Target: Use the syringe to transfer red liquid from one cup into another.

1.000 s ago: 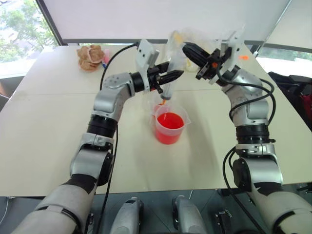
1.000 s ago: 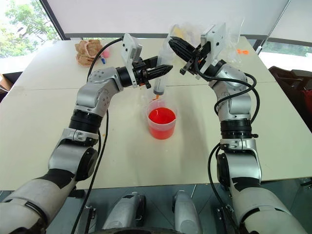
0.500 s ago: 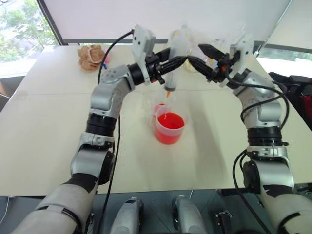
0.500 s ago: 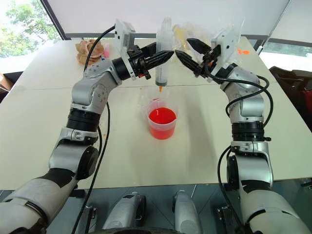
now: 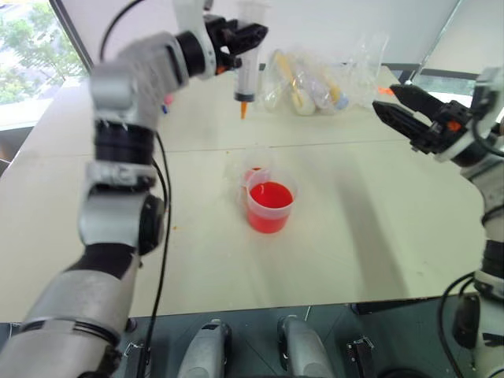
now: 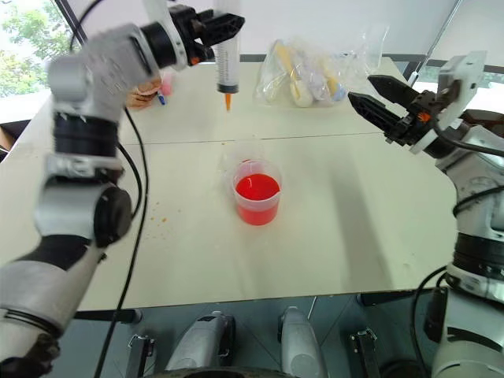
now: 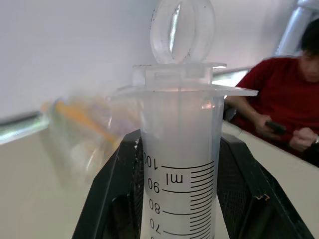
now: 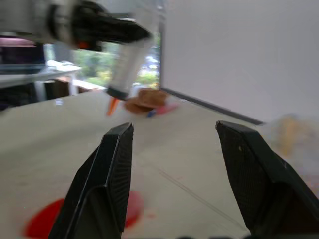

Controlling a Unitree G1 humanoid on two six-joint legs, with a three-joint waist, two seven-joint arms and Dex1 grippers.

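Moved since a second ago: left pincer has risen and swung away to the robot's left, carrying the syringe up off the measuring cup; right pincer has let go of the syringe top, opened, and drawn back to the right.

Syringe: clasped at the upper barrel by the left pincer, upright, orange tip down, high above the far part of the surface and well apart from both cups. Left wrist view shows the black fingers clenched against either side of the printed scale, with the plunger ring at top. Barrel is empty.

Right pincer: released, fingers spread, grasping nothing, pointing toward the robot's left above the surface's right side.

Measuring cup: mid-surface, upright, about half full of red liquid.

Smaller cup: just behind and touching or nearly touching the measuring cup, a little red at its bottom.

Other items: clear plastic bags at far centre; tan lumpy object at far left, partly behind the left arm; seated person in a red top in the left wrist view.
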